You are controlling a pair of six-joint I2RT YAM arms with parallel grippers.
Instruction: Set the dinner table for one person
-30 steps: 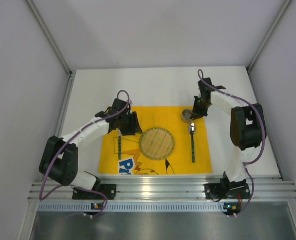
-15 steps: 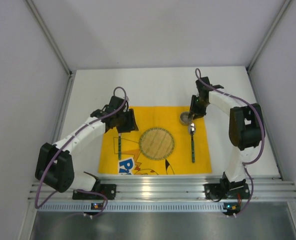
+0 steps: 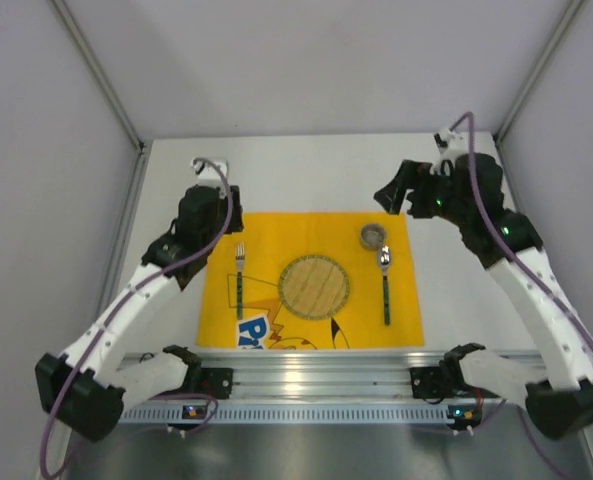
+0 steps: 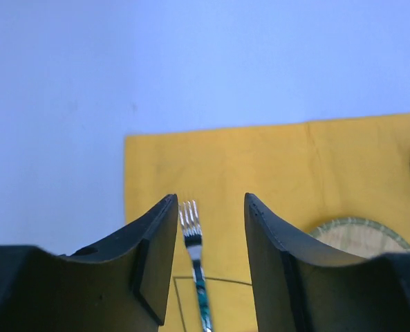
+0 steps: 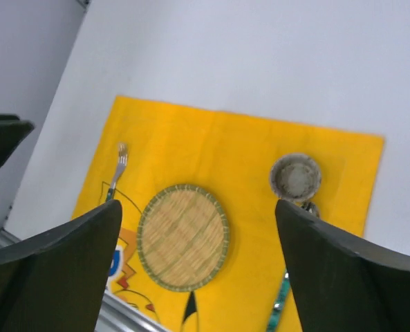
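Observation:
The dinner table (image 3: 306, 170) is a white tabletop with a yellow cartoon mat (image 3: 311, 225) on it. On the mat lie a round woven plate (image 3: 313, 287), a fork (image 3: 239, 280) to its left, a spoon (image 3: 385, 285) to its right and a small grey cup (image 3: 374, 235) above the spoon. My left gripper (image 4: 210, 197) hangs open above the mat's far left corner; the fork (image 4: 191, 221) shows on the mat between its jaws, untouched. My right gripper (image 5: 198, 204) is wide open and empty, high up at the mat's far right corner.
Grey panels wall the table on three sides. A ribbed aluminium rail (image 3: 316, 375) runs along the near edge, where both arm bases sit. Bare white tabletop lies beyond the mat (image 4: 260, 159) and on both sides of it.
My right gripper opened, let go of the small cup on the mat, and rose back to the right. The left arm lifted and drew back from the fork toward the far left.

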